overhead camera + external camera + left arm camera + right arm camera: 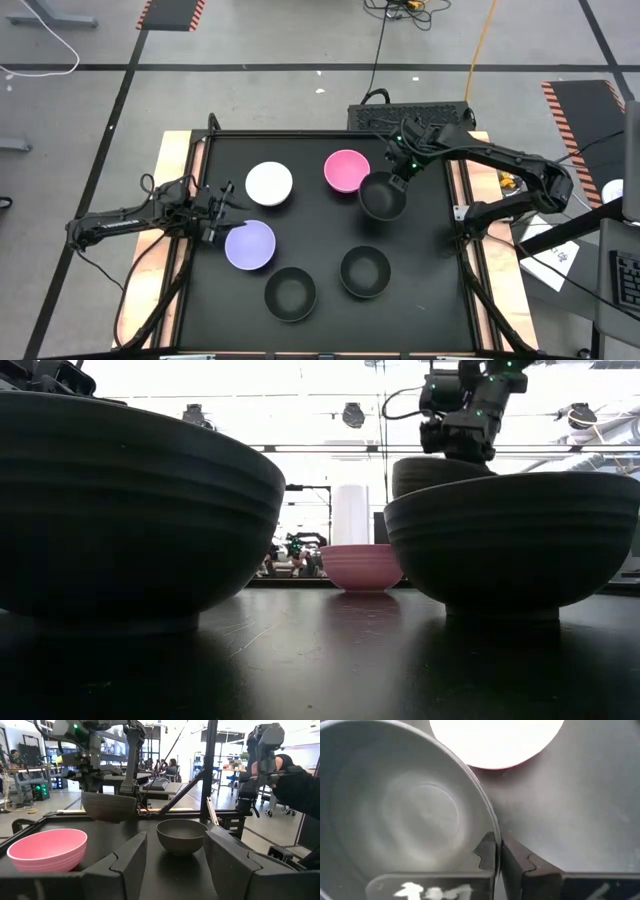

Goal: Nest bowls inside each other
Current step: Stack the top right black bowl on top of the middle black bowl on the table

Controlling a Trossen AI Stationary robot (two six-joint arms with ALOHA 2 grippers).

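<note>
Your right gripper, clamped on the rim of a lifted black bowl at upper right of centre, hung just beside the pink bowl, while your left gripper, jaws apart, idled at left.

Two large black bowls fill the foreground — a pink bowl sits between them, farther back, on the dark table.
</note>
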